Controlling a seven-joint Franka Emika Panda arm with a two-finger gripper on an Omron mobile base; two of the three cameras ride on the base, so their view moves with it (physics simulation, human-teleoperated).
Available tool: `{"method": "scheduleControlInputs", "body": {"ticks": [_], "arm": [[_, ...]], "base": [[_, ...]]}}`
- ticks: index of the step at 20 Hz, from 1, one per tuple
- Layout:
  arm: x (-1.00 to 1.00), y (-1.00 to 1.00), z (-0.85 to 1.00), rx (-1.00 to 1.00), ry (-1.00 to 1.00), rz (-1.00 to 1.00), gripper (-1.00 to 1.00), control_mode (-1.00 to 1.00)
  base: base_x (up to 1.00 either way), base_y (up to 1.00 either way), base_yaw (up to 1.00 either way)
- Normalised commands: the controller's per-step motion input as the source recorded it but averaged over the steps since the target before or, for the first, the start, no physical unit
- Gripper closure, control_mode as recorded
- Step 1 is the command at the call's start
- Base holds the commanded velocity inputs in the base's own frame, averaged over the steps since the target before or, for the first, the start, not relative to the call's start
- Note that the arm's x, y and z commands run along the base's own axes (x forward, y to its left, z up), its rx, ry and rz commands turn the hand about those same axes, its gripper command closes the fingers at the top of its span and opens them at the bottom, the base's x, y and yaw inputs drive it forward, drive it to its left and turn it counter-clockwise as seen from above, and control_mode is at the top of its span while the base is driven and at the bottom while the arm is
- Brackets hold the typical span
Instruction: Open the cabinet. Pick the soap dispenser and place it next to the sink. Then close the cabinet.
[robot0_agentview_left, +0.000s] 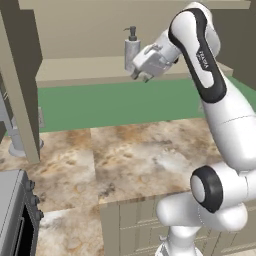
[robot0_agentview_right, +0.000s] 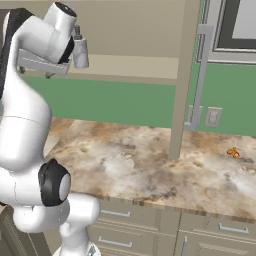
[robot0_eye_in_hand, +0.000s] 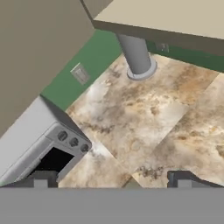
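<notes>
**A:** Left base view first: we've got the cabinet (robot0_agentview_left: 75, 67) open, and the soap dispenser (robot0_agentview_left: 132, 50) is standing upright on its shelf. Our gripper (robot0_agentview_left: 141, 76) sits just beside the soap dispenser, at its lower right, fingers spread wide with nothing in them. The hand view backs that up: the two tips stand far apart, looking down past the shelf at the marble counter (robot0_eye_in_hand: 153, 122).

**B:** Yeah, that's our worry. The hand looks low against the soap dispenser, near the shelf's front lip, and we can't tell if the jaws actually straddle the bottle or sit next to it. If we close now we probably nudge it or pinch one edge, and a slim upright bottle like that tips easily, maybe rolling off the shelf onto the counter.

**A:** Also the open door (robot0_agentview_right: 181, 80) hangs in the air to the right of the soap dispenser, with its long bar handle (robot0_agentview_right: 201, 75). A wide swing of the elbow on the way out could knock it.

**B:** And the grey post (robot0_eye_in_hand: 136, 54) stands on the counter far to the left of the soap dispenser, another thing to clip on a wide swing.

**A:** Any writing?

**B:** There's small lettering on the arm's dark band (robot0_agentview_left: 202, 57), too tiny for us to read for sure. Nothing legible on the soap dispenser.
</notes>
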Motion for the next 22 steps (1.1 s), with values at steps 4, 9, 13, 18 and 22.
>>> {"method": "scheduleControlInputs", "body": {"ticks": [4,9,13,18,22], "arm": [[0.02,-0.23,0.07,-0.19,-0.37,-0.23,-1.00,-1.00],[0.00,-0.29,0.08,-0.12,-0.43,-0.24,-1.00,-1.00],[0.08,-0.27,0.08,-0.08,-0.46,-0.24,-1.00,-1.00],[0.24,-0.20,0.12,-0.04,-0.42,-0.25,-1.00,-1.00],[0.31,-0.21,0.27,0.00,-0.24,-0.28,-1.00,-1.00]], "base": [[0.00,0.00,0.00],[0.00,0.00,0.00],[0.00,0.00,0.00],[0.00,0.00,0.00],[0.00,0.00,0.00]]}}
